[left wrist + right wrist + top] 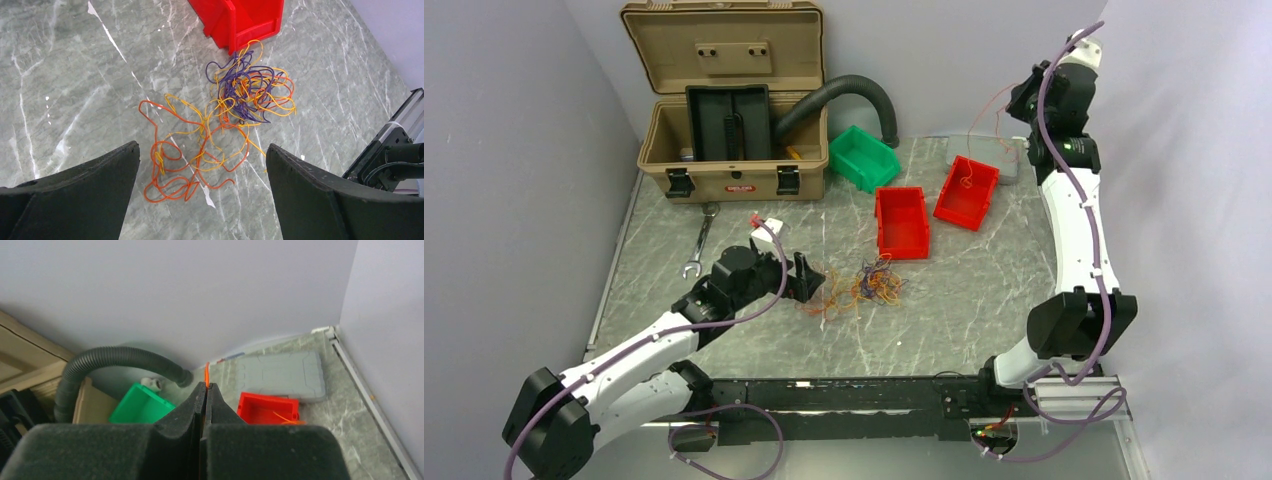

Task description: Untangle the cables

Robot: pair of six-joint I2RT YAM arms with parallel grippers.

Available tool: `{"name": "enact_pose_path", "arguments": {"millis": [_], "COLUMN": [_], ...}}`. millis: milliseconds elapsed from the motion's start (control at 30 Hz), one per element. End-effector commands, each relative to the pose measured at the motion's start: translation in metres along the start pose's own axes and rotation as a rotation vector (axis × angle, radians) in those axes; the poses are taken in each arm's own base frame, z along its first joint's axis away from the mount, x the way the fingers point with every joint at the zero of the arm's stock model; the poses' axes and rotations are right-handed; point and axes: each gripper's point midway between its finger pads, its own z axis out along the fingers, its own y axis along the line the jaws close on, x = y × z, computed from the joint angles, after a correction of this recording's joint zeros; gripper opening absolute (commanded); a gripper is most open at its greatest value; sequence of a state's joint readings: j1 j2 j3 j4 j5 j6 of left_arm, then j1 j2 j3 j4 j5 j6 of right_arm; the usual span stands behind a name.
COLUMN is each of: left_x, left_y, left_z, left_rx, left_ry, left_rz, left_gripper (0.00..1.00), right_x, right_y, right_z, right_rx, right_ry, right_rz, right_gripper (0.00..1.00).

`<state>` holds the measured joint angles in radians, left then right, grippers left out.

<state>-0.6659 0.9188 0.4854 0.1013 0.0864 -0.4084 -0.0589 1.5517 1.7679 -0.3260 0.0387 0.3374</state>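
Note:
The cables lie tangled on the marble table: an orange and yellow loop cluster near me and a denser purple, orange and yellow knot beyond it, seen also from above. My left gripper hovers low over the near orange loops, open wide, with nothing between its fingers. My right gripper is raised high at the back right and shut on a single orange cable. That strand trails down into the far red bin, where its end lies.
A second red bin stands just beyond the tangle. A green bin, a grey flat case, an open tan toolbox with a black corrugated hose, and a wrench line the back and left.

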Motion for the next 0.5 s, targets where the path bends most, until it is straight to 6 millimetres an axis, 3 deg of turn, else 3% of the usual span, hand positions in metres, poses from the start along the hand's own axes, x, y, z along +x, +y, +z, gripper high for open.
{"name": "enact_pose_path", "arguments": {"millis": [0, 333, 467], "left_x": [-0.021, -0.02, -0.019], "left_y": [-0.013, -0.013, -0.013], "left_z": [0.002, 0.004, 0.005], "left_rx": [0.042, 0.041, 0.042], "left_ry": [-0.046, -0.039, -0.034], "left_rz": [0.02, 0.013, 0.009], "left_gripper": [0.99, 0.99, 0.99], "right_x": [0.018, 0.086, 0.117], "right_y": [-0.009, -0.027, -0.049], "right_z": [0.016, 0.045, 0.05], "right_rx": [-0.005, 0.014, 0.09], "right_ry": [0.019, 0.166, 0.225], "right_rz": [0.026, 0.047, 0.051], "right_gripper": [0.0, 0.0, 0.0]}}
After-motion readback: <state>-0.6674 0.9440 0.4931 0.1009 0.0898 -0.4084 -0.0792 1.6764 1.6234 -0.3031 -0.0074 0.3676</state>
